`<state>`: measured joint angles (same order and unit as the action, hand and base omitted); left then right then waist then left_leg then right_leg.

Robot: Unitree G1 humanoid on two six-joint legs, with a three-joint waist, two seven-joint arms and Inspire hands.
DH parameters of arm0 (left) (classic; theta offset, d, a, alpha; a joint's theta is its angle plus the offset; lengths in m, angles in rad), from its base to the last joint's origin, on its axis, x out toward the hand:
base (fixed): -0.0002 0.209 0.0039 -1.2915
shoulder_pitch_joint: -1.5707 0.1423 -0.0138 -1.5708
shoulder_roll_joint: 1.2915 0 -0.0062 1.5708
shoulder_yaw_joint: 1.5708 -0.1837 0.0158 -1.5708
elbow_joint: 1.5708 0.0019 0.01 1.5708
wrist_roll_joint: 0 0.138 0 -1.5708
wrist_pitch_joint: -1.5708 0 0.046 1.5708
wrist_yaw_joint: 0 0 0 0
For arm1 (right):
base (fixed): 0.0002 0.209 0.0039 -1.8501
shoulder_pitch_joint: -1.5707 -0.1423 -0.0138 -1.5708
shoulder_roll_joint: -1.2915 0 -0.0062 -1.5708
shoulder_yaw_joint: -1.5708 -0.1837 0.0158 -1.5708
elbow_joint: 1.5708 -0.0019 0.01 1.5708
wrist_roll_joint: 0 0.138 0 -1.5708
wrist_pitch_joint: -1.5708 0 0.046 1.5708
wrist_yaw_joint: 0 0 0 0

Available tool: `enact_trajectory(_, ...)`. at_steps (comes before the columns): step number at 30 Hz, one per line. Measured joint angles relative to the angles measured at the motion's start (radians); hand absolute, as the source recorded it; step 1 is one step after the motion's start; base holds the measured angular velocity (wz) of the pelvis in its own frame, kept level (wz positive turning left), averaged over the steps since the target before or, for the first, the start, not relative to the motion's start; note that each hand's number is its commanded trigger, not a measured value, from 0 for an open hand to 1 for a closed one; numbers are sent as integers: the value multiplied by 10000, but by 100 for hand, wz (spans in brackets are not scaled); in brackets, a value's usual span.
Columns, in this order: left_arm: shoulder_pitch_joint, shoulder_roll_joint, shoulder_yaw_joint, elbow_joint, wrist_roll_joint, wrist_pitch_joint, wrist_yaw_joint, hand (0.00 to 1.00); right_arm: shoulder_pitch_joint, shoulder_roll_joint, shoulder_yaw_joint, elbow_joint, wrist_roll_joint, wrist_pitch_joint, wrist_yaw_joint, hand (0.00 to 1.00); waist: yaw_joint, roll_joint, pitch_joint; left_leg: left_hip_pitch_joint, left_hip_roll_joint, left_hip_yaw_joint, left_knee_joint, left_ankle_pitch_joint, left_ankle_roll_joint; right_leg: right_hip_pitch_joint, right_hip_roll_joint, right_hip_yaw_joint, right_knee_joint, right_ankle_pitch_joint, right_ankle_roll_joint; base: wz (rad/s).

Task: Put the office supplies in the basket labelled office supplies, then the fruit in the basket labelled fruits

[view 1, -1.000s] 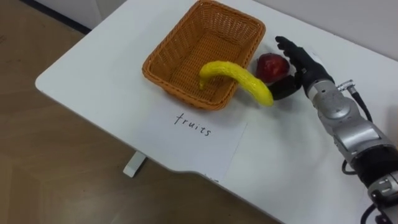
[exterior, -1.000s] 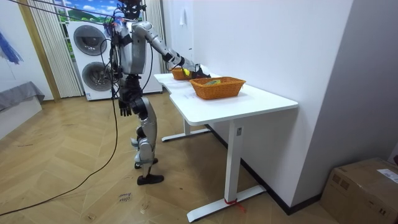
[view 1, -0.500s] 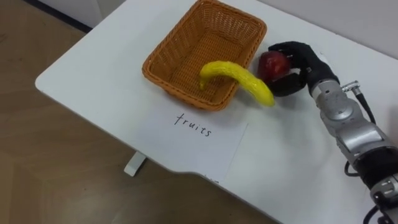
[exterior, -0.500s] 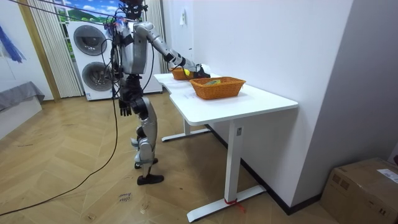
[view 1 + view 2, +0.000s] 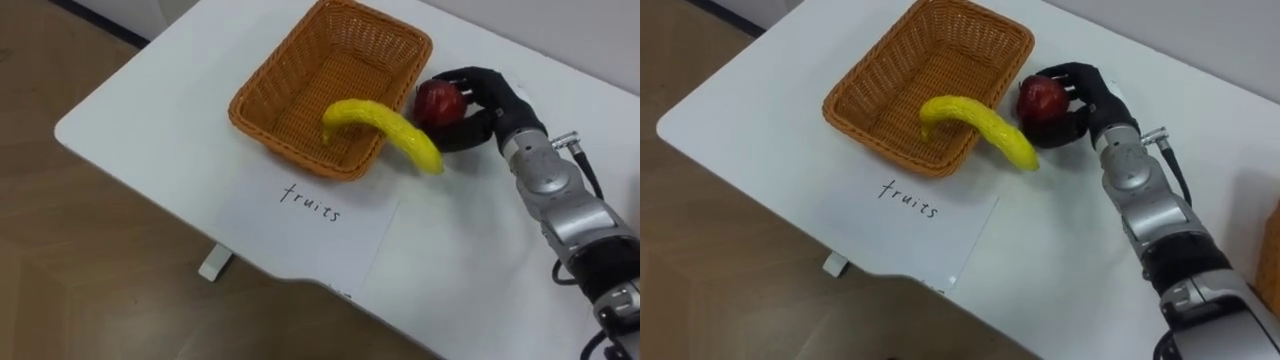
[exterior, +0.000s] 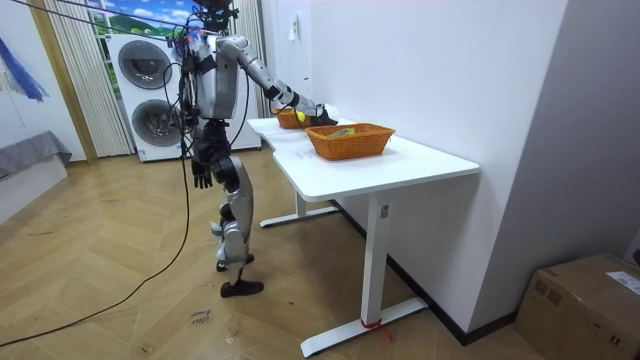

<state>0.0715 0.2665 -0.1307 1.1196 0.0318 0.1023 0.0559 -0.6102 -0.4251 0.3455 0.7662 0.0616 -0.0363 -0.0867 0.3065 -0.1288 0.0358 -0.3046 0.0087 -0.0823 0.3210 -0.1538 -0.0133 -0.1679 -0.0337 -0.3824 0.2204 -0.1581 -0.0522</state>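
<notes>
The red apple (image 5: 438, 101) sits just right of the far corner of the wicker basket (image 5: 262, 138), on or barely above the bench (image 5: 150, 110); whether it touches the top I cannot tell. The right robot hand (image 5: 503, 102) is closed around it, fingers curled over the top and thumb hooked underneath.

Just beside the apple, a yellow banana (image 5: 385, 125) lies across the basket's right rim, one end inside and the other hanging out over the bench, near the thumb. In front of the basket a white sheet of paper (image 5: 310, 215) with handwriting lies flat, reaching close to the bench's front edge.

In the room view the robot stands upright at the far end of the bench, right arm stretched over it. The left robot hand (image 6: 203, 176) hangs by its hip; its fingers cannot be made out. A second wicker basket (image 6: 350, 141) stands nearer along the bench, and washing machines (image 6: 145, 90) are stacked behind the robot.
</notes>
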Motion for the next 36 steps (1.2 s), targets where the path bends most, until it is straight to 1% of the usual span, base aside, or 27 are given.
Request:
enact_trajectory(2,-1,0,0,3,0,-3,-19,0,2,31,-115,60,-1,-68,73,100,1,-34,19,-1,1,0,4,0,0,-2,6,6,-5,-1,0,0)
enact_trajectory(6,3,0,8,4,-1,-18,-66,0,5,49,-218,25,6,-81,156,100,-10,-56,12,-9,3,15,19,0,0,-6,8,10,-12,-1,0,0)
enact_trajectory(12,12,-54,90,-24,-11,-4,208,0,50,19,-235,-161,117,-58,144,100,-90,-106,-31,-52,-1,10,64,2,0,-64,-9,-8,25,0,-1,0)
enact_trajectory(15,39,-48,107,-12,-10,1,357,0,162,27,-233,-275,174,14,113,100,-168,-107,-35,27,-20,-1,79,1,3,63,-30,-61,23,-1,4,9)
enact_trajectory(16,97,-47,116,-12,-8,-2,442,0,206,38,-234,-280,142,52,131,100,-276,-103,-37,119,-35,-1,81,-3,11,195,-42,-117,12,-18,33,18)
enact_trajectory(18,165,-59,128,-32,-12,0,513,0,467,34,-302,-360,114,70,135,100,-338,-94,-46,274,-42,4,88,-32,45,355,-47,-69,-1,-33,59,13)
enact_trajectory(20,328,-77,151,-143,-10,-1,518,0,985,36,-606,-948,-97,213,172,100,-427,-38,-77,376,-63,26,97,-75,74,491,-61,-37,-17,-66,110,6)
enact_trajectory(22,686,-176,349,-390,-8,5,618,0,1657,38,-778,-1819,-408,373,164,100,-637,112,-170,419,-75,95,145,-97,112,539,-106,-23,3,-81,141,-5)
enact_trajectory(23,769,-224,465,-390,-9,5,656,0,1934,41,-875,-2088,-463,393,163,100,-663,191,-167,543,-66,200,126,-109,133,613,-125,21,8,-76,152,-17)
enact_trajectory(24,810,-235,513,-390,-9,5,663,0,2080,41,-919,-2184,-464,396,163,100,-679,231,-185,614,-64,248,107,-116,144,659,-131,58,8,-78,157,-18)
enact_trajectory(25,895,-240,524,-394,-9,3,679,0,2216,41,-952,-2273,-460,400,162,100,-787,304,-190,795,-63,296,32,-116,147,794,-147,106,2,-87,175,-12)
enact_trajectory(26,1010,-244,540,-395,-13,2,677,0,2305,41,-985,-2351,-482,418,161,100,-930,386,-232,965,-62,352,-23,-121,155,924,-163,151,1,-104,202,-12)
enact_trajectory(27,1049,-251,553,-394,-12,2,677,0,2348,42,-1045,-2403,-559,419,155,100,-999,420,-241,1051,-68,395,-51,-125,161,995,-161,200,-18,-112,214,-12)
enact_trajectory(29,1247,-410,964,-402,2,11,675,0,2470,78,-1426,-2789,-936,508,117,100,-1216,604,-326,1292,-81,485,-212,-129,168,1188,-175,253,-63,-122,230,-11)
enact_trajectory(31,1363,-500,1208,-419,-6,16,672,0,2603,84,-1743,-3188,-1008,624,74,100,-1418,668,-365,1486,-77,505,-291,-129,168,1363,-170,262,-147,-122,232,-2)
enact_trajectory(34,1700,-597,1403,-694,-9,37,688,0,2997,78,-2177,-4242,-970,827,4,100,-1604,668,-367,1934,-96,527,-519,-126,164,1719,-179,284,-182,-173,266,0)
enact_trajectory(36,1868,-671,1495,-715,-13,78,702,0,3093,62,-2224,-4690,-864,837,-8,100,-1683,667,-369,2208,-117,549,-582,-126,163,1941,-193,302,-212,-221,287,0)
